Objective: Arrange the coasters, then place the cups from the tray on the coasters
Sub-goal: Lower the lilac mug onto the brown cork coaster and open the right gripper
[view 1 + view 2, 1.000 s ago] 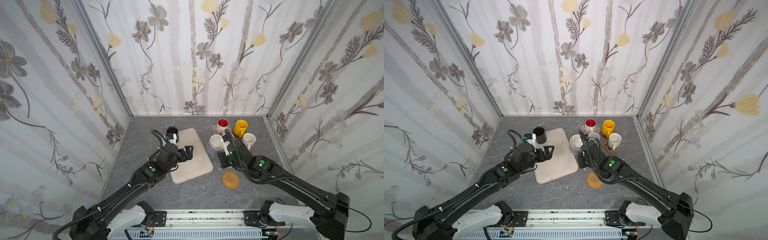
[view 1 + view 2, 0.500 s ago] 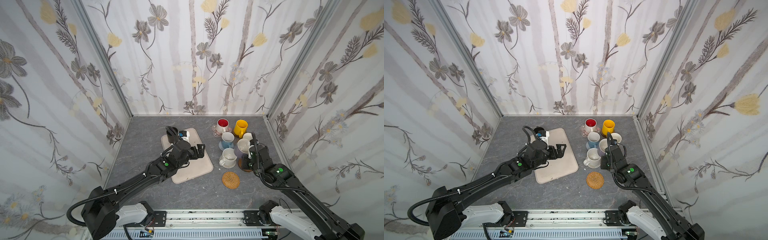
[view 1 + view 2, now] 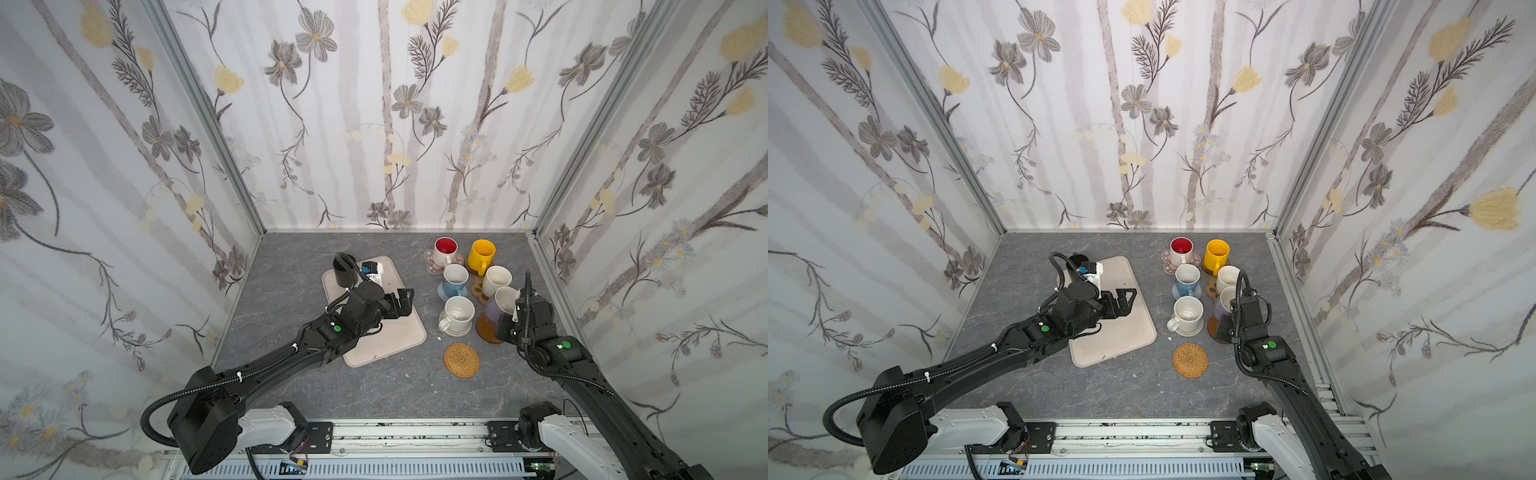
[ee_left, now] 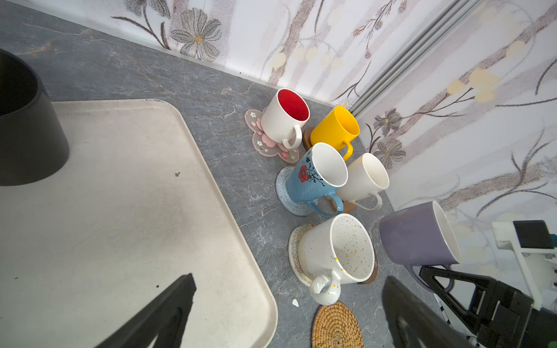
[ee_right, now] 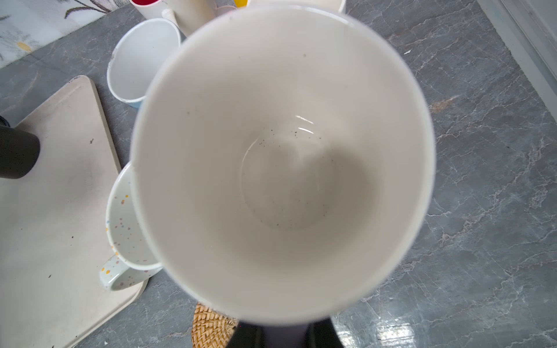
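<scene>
lavender mug (image 3: pixel 500 305) tipped in your right gripper (image 3: pixel 508 326), over a brown disc coaster (image 3: pixel 484 332)

your right jaws are pinched on the lavender mug's handle, which the left wrist view shows best. the mug is tilted, and the right wrist view looks straight into its mouth. its base hangs over the brown disc at the near right end of the cup cluster; you cannot tell whether it touches. its rim is just beside the plain cream mug (image 3: pixel 495 279) on the paw coaster (image 3: pixel 480 293). the speckled cream mug (image 3: pixel 456 316) on its beige woven coaster (image 4: pixel 293 253) is close on the other side, so the slot is tight. the strip between this cluster and the right wall is narrow.

farther back stand the pale blue patterned mug (image 3: pixel 453 280) on the grey-blue coaster (image 4: pixel 281 192), the white mug with red inside (image 3: pixel 444 251) on the pink-flower coaster (image 3: pixel 432 268), and the yellow mug (image 3: pixel 481 255).

the rattan coaster (image 3: pixel 461 359) lies bare at the near edge of the cluster, apart from the speckled mug. the grey table (image 3: pixel 395 390) in front of it gives you open room.

the tray (image 3: pixel 386 336) sits skewed, its near right corner close to the beige woven coaster. the black mug (image 3: pixel 343 272) stands at its far left corner, by the rim. your left gripper (image 3: pixel 405 298) hovers over the tray with its jaws spread wide, holding nothing.
</scene>
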You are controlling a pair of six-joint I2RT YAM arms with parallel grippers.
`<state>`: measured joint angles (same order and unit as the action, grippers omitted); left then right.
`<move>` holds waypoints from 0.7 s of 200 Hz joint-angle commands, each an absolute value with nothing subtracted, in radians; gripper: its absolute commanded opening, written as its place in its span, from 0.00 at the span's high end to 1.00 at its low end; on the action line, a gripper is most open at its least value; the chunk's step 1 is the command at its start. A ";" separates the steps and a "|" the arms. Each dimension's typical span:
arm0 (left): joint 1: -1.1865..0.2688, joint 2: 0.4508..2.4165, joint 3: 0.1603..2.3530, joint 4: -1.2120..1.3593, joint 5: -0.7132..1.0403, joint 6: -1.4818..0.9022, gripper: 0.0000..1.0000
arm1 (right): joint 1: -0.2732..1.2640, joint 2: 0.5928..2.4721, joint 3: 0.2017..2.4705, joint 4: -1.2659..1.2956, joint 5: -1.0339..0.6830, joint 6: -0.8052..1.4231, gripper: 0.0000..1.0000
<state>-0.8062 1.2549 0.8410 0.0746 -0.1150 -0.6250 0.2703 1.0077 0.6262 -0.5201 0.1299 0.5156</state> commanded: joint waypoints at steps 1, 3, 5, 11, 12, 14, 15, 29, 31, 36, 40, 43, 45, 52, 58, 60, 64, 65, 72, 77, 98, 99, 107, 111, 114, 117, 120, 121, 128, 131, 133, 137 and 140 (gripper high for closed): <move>-0.805 1.254 0.832 0.114 -0.115 -0.607 0.00 | 0.266 1.012 0.591 -0.389 0.162 0.543 1.00; -0.805 1.255 0.832 0.115 -0.115 -0.607 0.00 | 0.267 1.013 0.586 -0.383 0.166 0.546 1.00; -0.805 1.255 0.830 0.115 -0.115 -0.607 0.00 | 0.266 1.014 0.581 -0.378 0.169 0.547 1.00; -0.804 1.254 0.827 0.115 -0.115 -0.605 0.00 | 0.266 1.016 0.568 -0.361 0.177 0.551 1.00; -0.804 1.255 0.827 0.115 -0.115 -0.606 0.00 | 0.267 1.017 0.566 -0.359 0.178 0.552 1.00; -0.804 1.255 0.827 0.116 -0.115 -0.605 0.00 | 0.266 1.020 0.562 -0.354 0.179 0.551 1.00; -0.804 1.255 0.826 0.115 -0.115 -0.605 0.00 | 0.266 1.021 0.560 -0.352 0.179 0.553 1.00; -0.802 1.254 0.817 0.115 -0.115 -0.604 0.00 | 0.264 1.044 0.544 -0.333 0.183 0.555 1.00; -0.801 1.253 0.815 0.115 -0.115 -0.603 0.00 | 0.264 1.050 0.544 -0.333 0.183 0.555 1.00; -0.801 1.251 0.809 0.115 -0.116 -0.603 0.00 | 0.264 1.061 0.543 -0.332 0.184 0.554 1.00; -0.799 1.250 0.805 0.115 -0.116 -0.605 0.00 | 0.264 1.070 0.542 -0.329 0.185 0.554 1.00; -0.799 1.248 0.803 0.115 -0.117 -0.606 0.00 | 0.265 1.076 0.541 -0.327 0.187 0.555 1.00; -0.798 1.247 0.800 0.115 -0.117 -0.606 0.00 | 0.264 1.079 0.539 -0.325 0.188 0.554 1.00; -0.793 1.243 0.791 0.115 -0.119 -0.609 0.00 | 0.265 1.091 0.532 -0.314 0.191 0.554 1.00; -0.787 1.241 0.784 0.115 -0.120 -0.613 0.00 | 0.265 1.099 0.525 -0.305 0.195 0.554 1.00; -0.786 1.240 0.780 0.115 -0.118 -0.615 0.00 | 0.265 1.101 0.523 -0.302 0.195 0.554 1.00; -0.783 1.238 0.777 0.115 -0.118 -0.615 0.00 | 0.265 1.106 0.519 -0.295 0.195 0.553 1.00; -0.783 1.238 0.775 0.115 -0.118 -0.615 0.00 | 0.265 1.107 0.518 -0.293 0.195 0.553 1.00; -0.779 1.234 0.770 0.115 -0.118 -0.615 0.00 | 0.265 1.115 0.511 -0.281 0.195 0.551 1.00; -0.776 1.232 0.763 0.115 -0.118 -0.615 0.00 | 0.265 1.119 0.505 -0.274 0.200 0.549 1.00; -0.761 1.220 0.744 0.115 -0.116 -0.615 0.00 | 0.265 1.142 0.500 -0.267 0.232 0.542 1.00; -0.760 1.220 0.743 0.115 -0.115 -0.616 0.00 | 0.265 1.143 0.499 -0.267 0.234 0.541 1.00; -0.756 1.216 0.736 0.115 -0.115 -0.615 0.00 | 0.265 1.151 0.498 -0.265 0.235 0.536 1.00; -0.754 1.214 0.733 0.115 -0.115 -0.615 0.00 | 0.265 1.154 0.497 -0.263 0.238 0.535 1.00; -0.751 1.213 0.733 0.115 -0.114 -0.615 0.00 | 0.264 1.157 0.498 -0.262 0.238 0.533 1.00; -0.748 1.212 0.731 0.115 -0.113 -0.617 0.00 | 0.265 1.161 0.498 -0.261 0.238 0.534 1.00; -0.748 1.211 0.729 0.115 -0.112 -0.617 0.00 | 0.265 1.165 0.497 -0.260 0.238 0.534 1.00; -0.747 1.211 0.728 0.115 -0.112 -0.617 0.00 | 0.265 1.164 0.497 -0.259 0.238 0.534 1.00; -0.742 1.208 0.726 0.115 -0.109 -0.617 0.00 | 0.265 1.169 0.496 -0.259 0.237 0.534 1.00; -0.740 1.207 0.724 0.115 -0.108 -0.617 0.00 | 0.264 1.172 0.497 -0.258 0.235 0.533 1.00; -0.740 1.206 0.723 0.115 -0.108 -0.618 0.00 | 0.265 1.173 0.497 -0.258 0.234 0.533 1.00; -0.737 1.203 0.721 0.115 -0.106 -0.619 0.00 | 0.265 1.175 0.496 -0.257 0.231 0.534 1.00; -0.736 1.202 0.720 0.115 -0.106 -0.618 0.00 | 0.266 1.175 0.497 -0.255 0.228 0.533 1.00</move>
<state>-0.7448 1.2152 0.7292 0.0845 -0.1108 -0.6090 0.2661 1.1648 0.4953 -0.3546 0.1959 0.5407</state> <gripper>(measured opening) 0.998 0.142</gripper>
